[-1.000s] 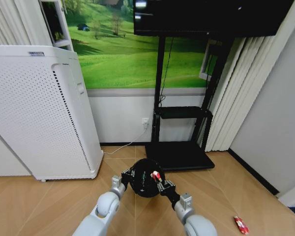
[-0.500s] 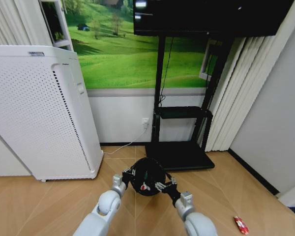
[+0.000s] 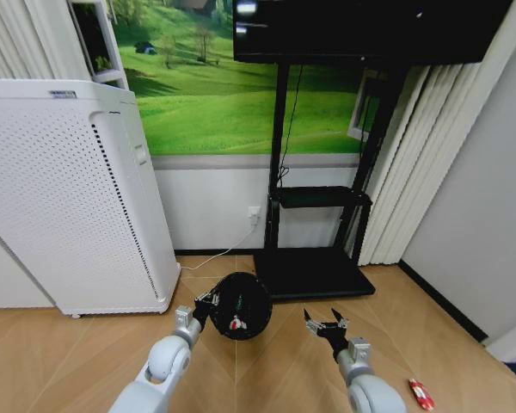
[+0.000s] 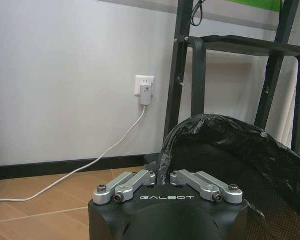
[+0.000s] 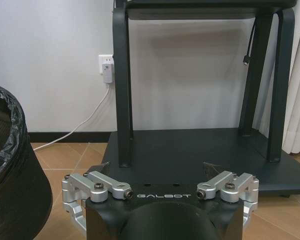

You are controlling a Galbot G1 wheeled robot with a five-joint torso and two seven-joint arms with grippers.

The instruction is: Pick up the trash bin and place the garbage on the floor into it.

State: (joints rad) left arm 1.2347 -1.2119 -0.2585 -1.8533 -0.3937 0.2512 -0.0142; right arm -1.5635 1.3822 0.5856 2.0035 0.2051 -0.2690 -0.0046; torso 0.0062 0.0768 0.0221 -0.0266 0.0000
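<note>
Trash bin rim pinched by left gripper, right gripper spread beside

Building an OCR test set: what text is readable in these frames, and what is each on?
"GALBOT" on the body of the left gripper, shut on the trash bin rim.
"GALBOT" on the body of the right gripper, fingers open.
Label atop the white appliance: too small to read.
Red wrapper on the floor: print unreadable.

Trash bin front centre, wrapper inside; appliance left; stand behind; second wrapper on floor right
</note>
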